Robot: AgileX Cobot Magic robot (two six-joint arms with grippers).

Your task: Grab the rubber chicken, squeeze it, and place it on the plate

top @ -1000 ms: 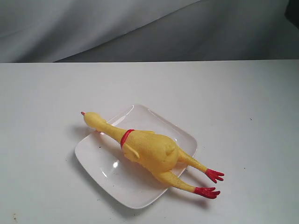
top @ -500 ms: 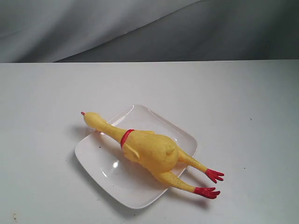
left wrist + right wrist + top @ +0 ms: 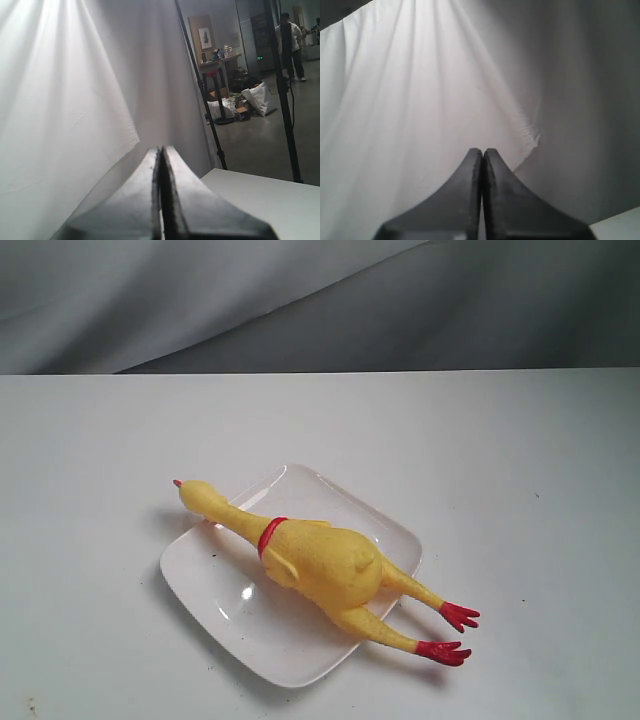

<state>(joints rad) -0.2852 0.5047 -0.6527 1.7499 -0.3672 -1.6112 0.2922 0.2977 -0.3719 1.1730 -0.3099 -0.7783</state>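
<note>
The yellow rubber chicken (image 3: 320, 562) lies across the white square plate (image 3: 220, 585) in the exterior view. Its head and red beak hang over the plate's far-left edge, and its red feet reach past the near-right edge onto the table. Neither arm appears in the exterior view. My left gripper (image 3: 161, 150) is shut with nothing between its fingers and points at a white curtain, away from the table. Shut and empty as well, my right gripper (image 3: 482, 151) faces draped white cloth.
The white table (image 3: 520, 460) spreads around the plate, with grey drapery behind it. The left wrist view shows black stand poles (image 3: 200, 90), a table corner (image 3: 270, 197) and a person (image 3: 290, 45) far off in a room.
</note>
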